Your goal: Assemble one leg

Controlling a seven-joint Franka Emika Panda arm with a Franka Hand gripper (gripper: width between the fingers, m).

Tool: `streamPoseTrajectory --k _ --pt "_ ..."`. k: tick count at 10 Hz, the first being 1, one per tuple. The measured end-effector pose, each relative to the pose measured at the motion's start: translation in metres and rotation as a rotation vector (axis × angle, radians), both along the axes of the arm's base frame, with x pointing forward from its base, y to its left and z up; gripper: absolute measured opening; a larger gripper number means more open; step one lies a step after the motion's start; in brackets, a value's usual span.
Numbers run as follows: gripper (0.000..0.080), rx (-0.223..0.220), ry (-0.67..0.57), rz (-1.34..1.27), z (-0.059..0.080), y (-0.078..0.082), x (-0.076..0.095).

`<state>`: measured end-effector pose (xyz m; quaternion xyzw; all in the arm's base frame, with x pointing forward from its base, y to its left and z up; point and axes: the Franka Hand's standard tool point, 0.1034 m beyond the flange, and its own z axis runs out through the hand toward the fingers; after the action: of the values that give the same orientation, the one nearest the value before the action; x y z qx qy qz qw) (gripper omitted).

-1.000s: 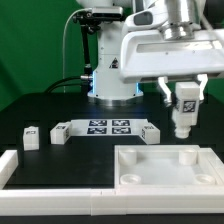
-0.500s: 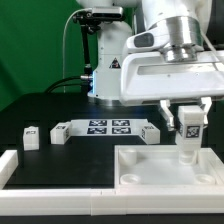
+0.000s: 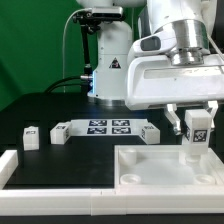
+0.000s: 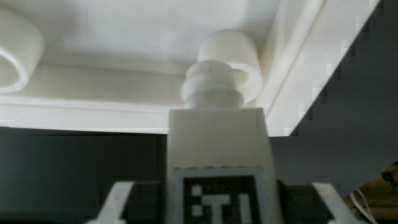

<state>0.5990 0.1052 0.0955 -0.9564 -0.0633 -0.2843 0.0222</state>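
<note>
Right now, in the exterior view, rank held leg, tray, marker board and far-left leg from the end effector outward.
1. held leg, in the end effector
2. tray, just below
3. marker board, exterior view's left
4. far-left leg, farthest left

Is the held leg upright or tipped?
Upright: the leg stands vertical between the fingers of the gripper, its lower end pointing down at the white tray.
</note>
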Motion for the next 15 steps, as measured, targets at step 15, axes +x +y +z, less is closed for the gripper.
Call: streamPoseTrajectory --k 15 --pt "0.029 0.005 -0.048 0.004 -0.016 0.013 0.013"
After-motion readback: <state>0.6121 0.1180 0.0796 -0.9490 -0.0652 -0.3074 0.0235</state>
